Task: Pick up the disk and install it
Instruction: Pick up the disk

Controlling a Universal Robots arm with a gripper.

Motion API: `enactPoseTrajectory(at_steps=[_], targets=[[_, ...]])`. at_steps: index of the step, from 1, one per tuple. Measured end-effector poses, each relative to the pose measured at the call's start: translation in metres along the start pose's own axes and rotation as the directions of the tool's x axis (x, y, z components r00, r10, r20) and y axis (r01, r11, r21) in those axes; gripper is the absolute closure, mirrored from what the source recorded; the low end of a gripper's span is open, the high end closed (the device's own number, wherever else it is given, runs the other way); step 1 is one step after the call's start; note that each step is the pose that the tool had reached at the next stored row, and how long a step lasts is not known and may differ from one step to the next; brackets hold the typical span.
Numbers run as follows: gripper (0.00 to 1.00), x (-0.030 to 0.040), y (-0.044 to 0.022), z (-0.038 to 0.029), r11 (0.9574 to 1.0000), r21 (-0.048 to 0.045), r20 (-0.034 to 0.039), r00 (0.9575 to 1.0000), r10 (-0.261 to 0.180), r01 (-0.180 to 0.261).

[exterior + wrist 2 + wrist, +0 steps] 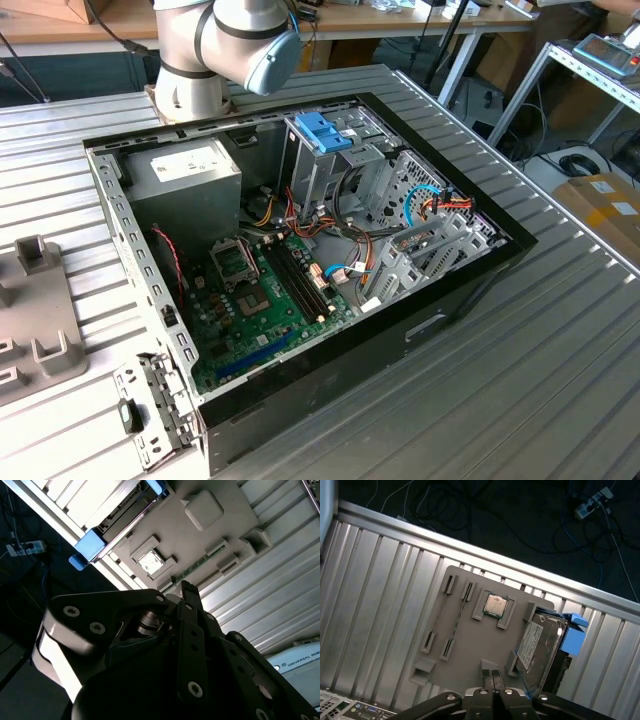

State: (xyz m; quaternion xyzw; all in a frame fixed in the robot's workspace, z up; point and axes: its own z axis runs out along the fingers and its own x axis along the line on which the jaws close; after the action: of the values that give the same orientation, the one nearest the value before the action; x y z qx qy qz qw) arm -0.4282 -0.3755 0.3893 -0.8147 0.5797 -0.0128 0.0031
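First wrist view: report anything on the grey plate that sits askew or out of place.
The disk leans on its edge against brackets at the side of the grey plate, whereas the chip lies flat in its frame. It looks propped, not dropped. Nothing else stands out.

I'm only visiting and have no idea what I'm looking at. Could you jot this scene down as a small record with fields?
Workplace: ribbed metal table bearing an open computer case
Task item: disk at one edge of the grey plate, light-blue rails attached, not gripped
Robot: gripper over the grey plate, shut, holding nothing
Also on plate: processor chip in its holder
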Motion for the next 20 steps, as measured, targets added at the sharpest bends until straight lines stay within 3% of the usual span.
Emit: enactPoseTrajectory(at_steps=[20], targets=[[0.90,0.0000,0.0000,0.0000,0.9992,0.0006,0.0008,0.9992,-0.039,0.039]])
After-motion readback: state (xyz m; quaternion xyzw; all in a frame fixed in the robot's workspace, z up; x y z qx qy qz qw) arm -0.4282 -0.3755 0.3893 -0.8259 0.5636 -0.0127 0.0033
